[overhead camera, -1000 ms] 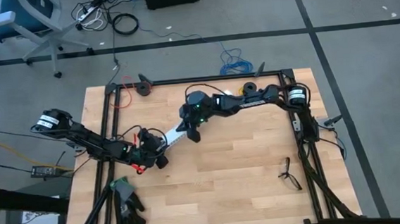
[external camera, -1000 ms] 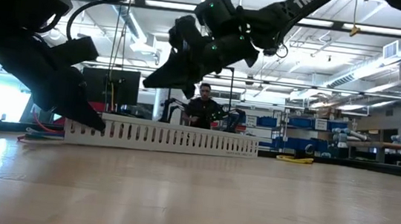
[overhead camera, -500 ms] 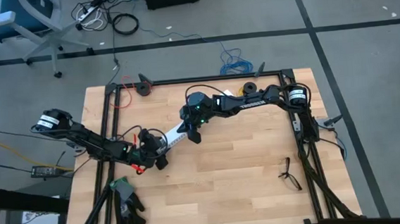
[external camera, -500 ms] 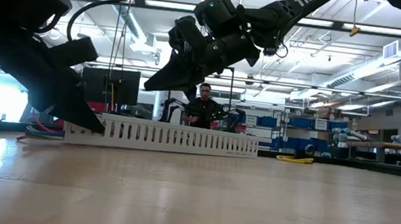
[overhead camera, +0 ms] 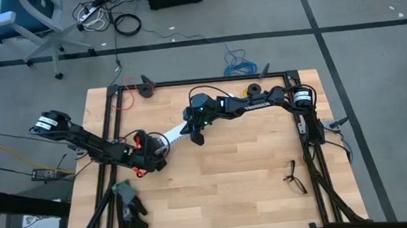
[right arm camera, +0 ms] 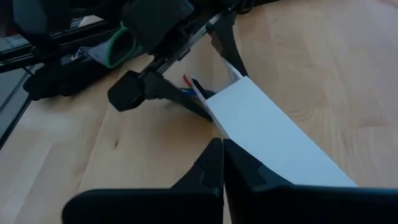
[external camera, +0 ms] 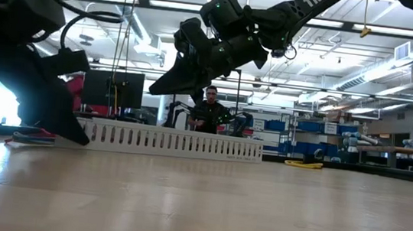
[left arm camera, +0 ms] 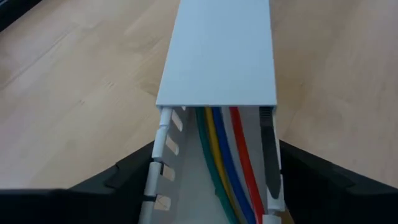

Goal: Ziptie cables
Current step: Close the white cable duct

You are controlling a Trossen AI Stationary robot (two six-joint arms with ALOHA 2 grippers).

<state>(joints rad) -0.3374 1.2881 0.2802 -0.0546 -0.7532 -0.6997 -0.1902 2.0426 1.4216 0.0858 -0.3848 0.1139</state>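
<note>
1. Channel [overhead camera: 171,138]: we see a long white slotted plastic piece lying at an angle on the wooden table [overhead camera: 251,175], its solid lid covering most of it.
2. We see the cables [left arm camera: 225,163] inside the channel's open end: green, yellow, blue and red strands side by side, running under the lid.
3. We note a thin black strip, probably the ziptie [left arm camera: 268,149], along the channel's inner wall beside the red strand.
4. Left gripper [left arm camera: 214,171]: fingers spread, 1 on each side of the channel's open end; we cannot tell if they touch its walls.
5. Right gripper [right arm camera: 222,163]: fingers pressed together, holding nothing, above the channel's middle.
6. We see black gloves [overhead camera: 130,209] near the table's front left corner and a small black forked object [overhead camera: 293,176] well apart at the right.
</note>
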